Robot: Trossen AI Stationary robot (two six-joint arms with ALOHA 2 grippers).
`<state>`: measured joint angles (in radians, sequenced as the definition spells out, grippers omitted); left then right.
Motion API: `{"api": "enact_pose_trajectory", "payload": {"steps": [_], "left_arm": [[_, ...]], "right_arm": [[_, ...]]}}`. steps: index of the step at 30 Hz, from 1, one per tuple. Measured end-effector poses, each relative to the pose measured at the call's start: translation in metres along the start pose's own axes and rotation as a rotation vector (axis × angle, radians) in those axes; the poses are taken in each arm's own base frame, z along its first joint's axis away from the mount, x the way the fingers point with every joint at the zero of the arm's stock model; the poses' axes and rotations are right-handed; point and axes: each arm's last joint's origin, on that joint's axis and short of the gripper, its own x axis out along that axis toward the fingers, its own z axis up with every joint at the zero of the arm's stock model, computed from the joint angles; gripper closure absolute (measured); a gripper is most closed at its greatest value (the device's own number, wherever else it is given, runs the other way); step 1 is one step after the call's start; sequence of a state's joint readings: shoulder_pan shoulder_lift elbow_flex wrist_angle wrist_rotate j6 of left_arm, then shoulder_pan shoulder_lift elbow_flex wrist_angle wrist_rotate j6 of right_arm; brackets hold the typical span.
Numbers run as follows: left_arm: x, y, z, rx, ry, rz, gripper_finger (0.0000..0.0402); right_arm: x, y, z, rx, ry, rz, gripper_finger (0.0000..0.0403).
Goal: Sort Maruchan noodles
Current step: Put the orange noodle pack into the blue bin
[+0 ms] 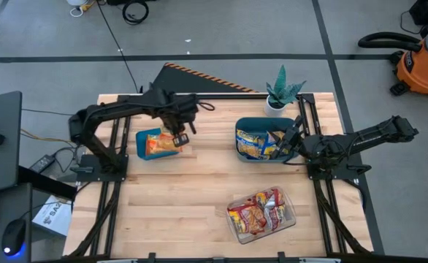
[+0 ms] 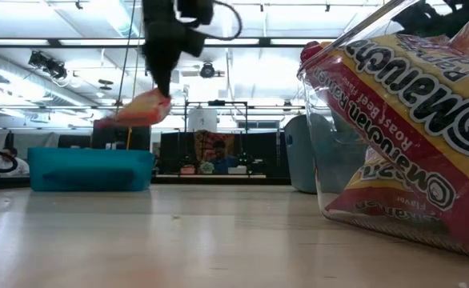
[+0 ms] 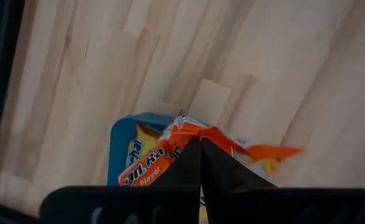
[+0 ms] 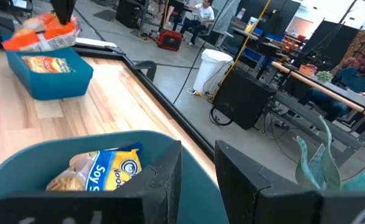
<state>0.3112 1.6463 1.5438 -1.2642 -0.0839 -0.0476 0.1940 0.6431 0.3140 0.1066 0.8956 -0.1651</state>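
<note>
Left bin (image 1: pixel 142 139) table-left; right bin (image 1: pixel 245 127) centre-right; tray (image 1: pixel 286 221) nearer front edge; plant (image 1: pixel 282 90) behind right bin.

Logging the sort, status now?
Left gripper shut on orange packet above left teal bin. Right gripper open, empty, at right bin. Nothing blocking.

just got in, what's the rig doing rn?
Sorting ramen. The left gripper holds an orange packet above the left teal bin, not yet released. The right gripper waits empty, fingers open, at the right bin of blue packets. Red packets remain in the clear tray.
</note>
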Motion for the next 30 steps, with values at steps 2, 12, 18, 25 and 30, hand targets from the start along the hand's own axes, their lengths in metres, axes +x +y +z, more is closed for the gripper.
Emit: {"api": "enact_pose_trajectory", "payload": {"steps": [2, 12, 18, 25, 30], "left_arm": [[0.005, 0.006, -0.012, -0.041, -0.013, -0.001, 0.0398], [0.03, 0.024, -0.061, -0.308, -0.004, -0.001, 0.0398], [0.057, 0.032, -0.073, -0.391, 0.018, 0.015, 0.0398], [0.08, 0.048, -0.085, -0.492, 0.036, 0.038, 0.0396], [0.078, 0.051, -0.084, -0.516, 0.027, 0.084, 0.0359]], "right_arm": [[0.0, 0.0, 0.0, 0.004, -0.002, 0.0, 0.0302], [0.0, 0.0, 0.003, 0.02, -0.024, 0.0, 0.0302], [0.0, -0.001, 0.004, 0.018, -0.032, 0.001, 0.0302], [0.0, -0.001, 0.005, 0.011, -0.035, 0.0, 0.0302], [0.0, -0.001, 0.005, 0.007, -0.035, 0.0, 0.0302]]}}
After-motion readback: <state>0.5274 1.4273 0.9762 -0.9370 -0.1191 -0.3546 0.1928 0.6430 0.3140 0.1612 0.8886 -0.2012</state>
